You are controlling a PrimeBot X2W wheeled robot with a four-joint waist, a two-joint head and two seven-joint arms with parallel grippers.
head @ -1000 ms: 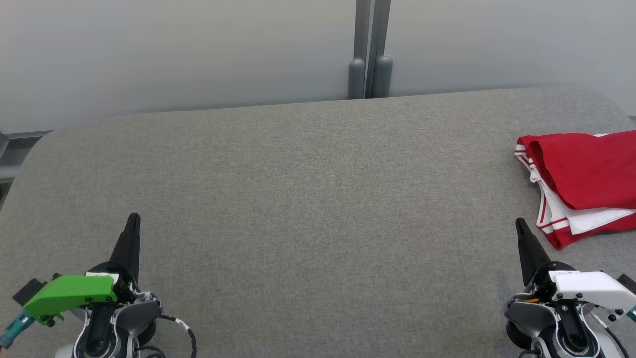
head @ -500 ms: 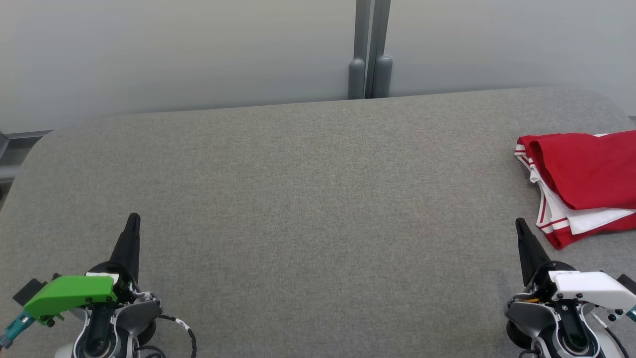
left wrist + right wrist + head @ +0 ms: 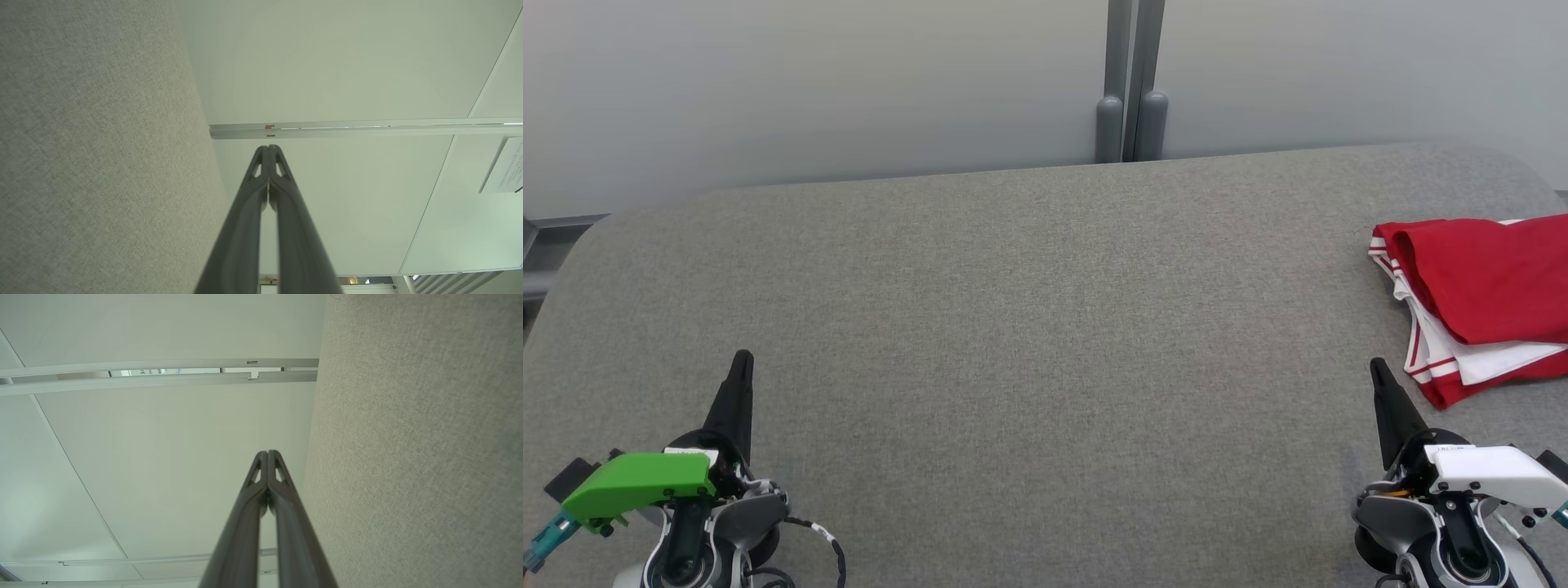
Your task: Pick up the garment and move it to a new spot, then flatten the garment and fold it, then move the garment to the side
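**Operator:** What's nearest you?

**Spotter:** Your left gripper (image 3: 742, 359) is at the lower left under a green cover (image 3: 637, 483). Your right gripper (image 3: 1376, 365) is at the lower right under a white cover (image 3: 1494, 474). On each, the two dark fingers (image 3: 245, 228) are pressed together into a single point and hold nothing.

**Operator:** How much room do I have?

**Spotter:** The table (image 3: 1029, 310) runs between and beyond your grippers as a wide, flat stretch of grey woven cloth. Its left edge curves away just outside your left gripper. The far corners are rounded, and the far edge runs along the wall (image 3: 809, 90).

**Operator:** And the garment?

**Spotter:** The garment (image 3: 1490, 278) lies at the table's right side, a little beyond your right gripper and to its right, not touching it. It's soft red cloth lapped over white layers with red stripes along the hems. The heap is loosely folded, and the right border of the head view cuts it off.

**Operator:** Farthest back?

**Spotter:** You have smooth pale wall panels, joined by a grey upright post (image 3: 1134, 73). Two rounded stubs stand at its foot, at the table's far edge.
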